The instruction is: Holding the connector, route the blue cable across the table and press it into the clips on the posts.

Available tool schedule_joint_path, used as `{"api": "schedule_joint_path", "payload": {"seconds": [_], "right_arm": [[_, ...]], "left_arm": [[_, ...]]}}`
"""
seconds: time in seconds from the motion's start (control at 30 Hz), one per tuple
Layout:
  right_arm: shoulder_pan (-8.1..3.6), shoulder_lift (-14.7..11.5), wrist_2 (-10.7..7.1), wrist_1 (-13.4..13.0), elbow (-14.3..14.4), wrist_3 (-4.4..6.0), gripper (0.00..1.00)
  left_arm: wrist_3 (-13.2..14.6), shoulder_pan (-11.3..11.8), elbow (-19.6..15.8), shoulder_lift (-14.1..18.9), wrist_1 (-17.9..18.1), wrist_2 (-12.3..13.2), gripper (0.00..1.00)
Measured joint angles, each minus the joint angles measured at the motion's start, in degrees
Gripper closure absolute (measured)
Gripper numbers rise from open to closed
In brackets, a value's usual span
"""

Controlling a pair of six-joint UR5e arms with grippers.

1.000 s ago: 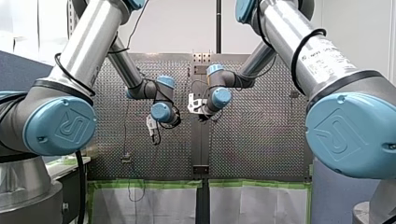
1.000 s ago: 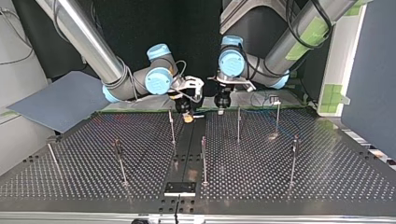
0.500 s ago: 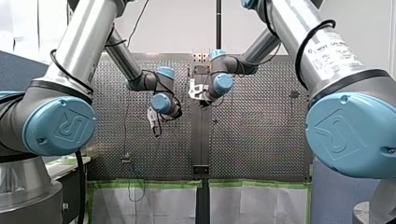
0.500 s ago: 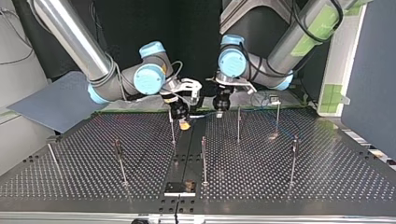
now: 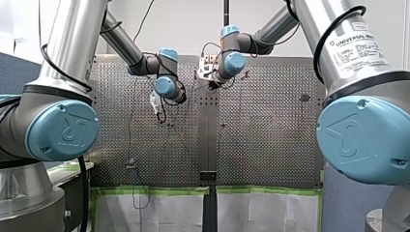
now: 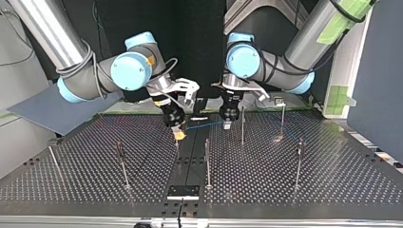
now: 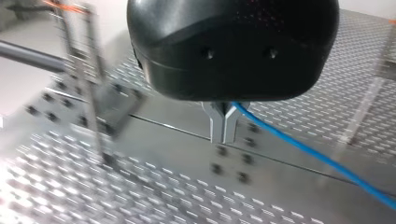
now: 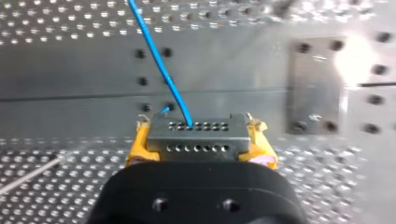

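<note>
My right gripper (image 8: 201,140) pinches the grey connector (image 8: 196,135) between its yellow-padded fingers (image 8: 136,148), and the blue cable (image 8: 159,60) leads from it ahead over the perforated bench (image 8: 60,186). My left gripper (image 7: 223,135) has its metal fingers pressed together on that cable, which trails off beside them. In the top view both hang at the frame's upper middle, the cable strung between them, near the posts (image 6: 243,126).

My left arm (image 5: 72,43) and my right arm (image 5: 348,48) are silver tubes with pale blue joint caps (image 5: 62,129), black cables (image 5: 321,41) looped around. The right gripper (image 8: 201,140) is black with yellow pads (image 8: 138,147).
</note>
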Motion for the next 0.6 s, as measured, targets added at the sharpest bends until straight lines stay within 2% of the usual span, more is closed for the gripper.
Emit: {"api": "schedule_joint_path", "payload": {"seconds": [0.17,0.33,0.47,0.6], "right_arm": [[-0.03,-2.9,0.03,1.3,0.0,0.45,1.0],[-0.06,-4.5,0.06,2.5,0.0,0.54,1.0],[-0.19,-5.0,0.09,2.8,0.0,0.76,1.0],[-0.45,-5.0,0.07,2.8,0.0,1.1,1.0]], "left_arm": [[0.6,-0.3,2.3,3.2,-2.7,-0.1,1.0],[0.6,-0.4,2.9,5.9,-3.3,-0.1,1.0],[0.0,-0.2,3.7,8.3,-3.1,0.1,1.0],[-0.6,0.2,4.5,8.3,-3.1,1.0,1.0]]}}
